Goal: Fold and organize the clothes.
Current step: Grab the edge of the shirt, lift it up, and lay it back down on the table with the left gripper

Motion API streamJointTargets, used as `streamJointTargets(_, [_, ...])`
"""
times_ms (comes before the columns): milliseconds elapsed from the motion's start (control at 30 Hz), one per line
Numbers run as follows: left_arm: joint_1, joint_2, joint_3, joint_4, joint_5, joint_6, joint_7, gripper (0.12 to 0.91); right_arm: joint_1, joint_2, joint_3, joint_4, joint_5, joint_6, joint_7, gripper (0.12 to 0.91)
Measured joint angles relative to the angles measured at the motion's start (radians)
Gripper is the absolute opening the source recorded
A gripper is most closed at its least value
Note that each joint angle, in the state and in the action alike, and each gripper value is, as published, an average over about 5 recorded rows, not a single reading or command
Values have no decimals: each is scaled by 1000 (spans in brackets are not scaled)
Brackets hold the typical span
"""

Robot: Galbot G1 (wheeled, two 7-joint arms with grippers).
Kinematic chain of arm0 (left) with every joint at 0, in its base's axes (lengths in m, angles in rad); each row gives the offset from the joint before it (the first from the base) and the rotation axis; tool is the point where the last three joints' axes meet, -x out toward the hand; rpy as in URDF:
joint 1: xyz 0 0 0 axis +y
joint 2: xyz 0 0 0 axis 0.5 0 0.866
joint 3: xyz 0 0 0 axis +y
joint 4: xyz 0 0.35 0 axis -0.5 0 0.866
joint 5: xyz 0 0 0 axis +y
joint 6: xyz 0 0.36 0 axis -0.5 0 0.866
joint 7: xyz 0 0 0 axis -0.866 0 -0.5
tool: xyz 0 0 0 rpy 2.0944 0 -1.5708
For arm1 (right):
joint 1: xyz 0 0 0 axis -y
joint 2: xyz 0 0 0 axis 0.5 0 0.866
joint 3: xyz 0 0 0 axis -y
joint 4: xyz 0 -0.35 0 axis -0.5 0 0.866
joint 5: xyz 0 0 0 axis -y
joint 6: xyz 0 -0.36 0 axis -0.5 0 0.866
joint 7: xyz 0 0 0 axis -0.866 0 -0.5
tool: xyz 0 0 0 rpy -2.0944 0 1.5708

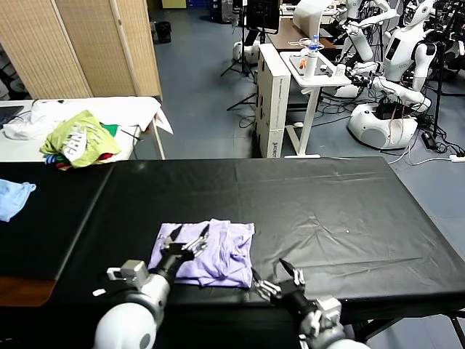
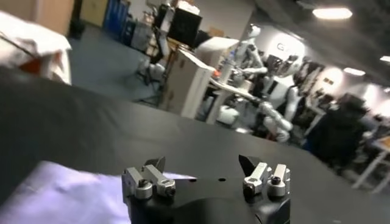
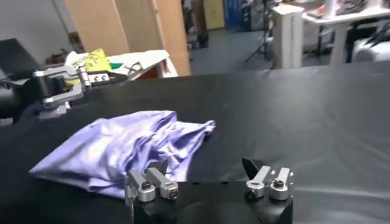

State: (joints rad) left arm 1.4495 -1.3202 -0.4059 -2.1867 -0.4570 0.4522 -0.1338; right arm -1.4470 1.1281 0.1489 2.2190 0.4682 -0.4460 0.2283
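My left pincer (image 1: pixel 190 238) hovers with fingers apart over the folded lavender T-shirt (image 1: pixel 218 254). My right pincer (image 1: pixel 280 278), also spread, sits just beside its near corner.

Soft cloth on matt black: pale lavender cotton T-shirt (image 1: pixel 207 251) lies rumpled on black table cover (image 1: pixel 327 211).

Shirt fabric soft, creased, slight sheen in right wrist view; cover smooth, matt w/ faint fold lines. Left gripper (image 1: pixel 190 239) & right gripper (image 1: pixel 276 277): black plastic fingers, silvery metal knuckles w/ bolts. Yellow-green printed garment (image 1: pixel 78 138): crumpled cloth.
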Motion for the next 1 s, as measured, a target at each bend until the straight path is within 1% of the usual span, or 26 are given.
streamJointTargets(133, [22, -3, -14, 12, 37, -5, 2, 907, 83, 17, -67, -38, 0, -32, 41, 907])
streamJointTargets(200, [31, -6, -20, 16, 49, -6, 2, 907, 117, 26, -96, -55, 0, -45, 56, 907])
streamJointTargets(467, [50, -21, -41, 32, 84, -16, 2, 907, 209, 54, -194, -110, -23, -66, 74, 907])
streamJointTargets(667, [63, -22, -67, 34, 101, -25, 3, 907, 253, 82, -250, -146, -41, -84, 116, 907])
streamJointTargets(767, [68, -22, -78, 29, 100, -25, 3, 907, 269, 93, -268, -162, -47, -87, 122, 905])
streamJointTargets(833, [71, -23, -81, 27, 100, -26, 3, 907, 278, 100, -278, -172, -50, -87, 123, 873])
streamJointTargets(867, [73, -24, -83, 26, 100, -26, 3, 907, 282, 105, -282, -177, -52, -87, 123, 842])
streamJointTargets(1000, [79, -25, -88, 22, 100, -27, 4, 907, 294, 122, -291, -195, -58, -88, 129, 670])
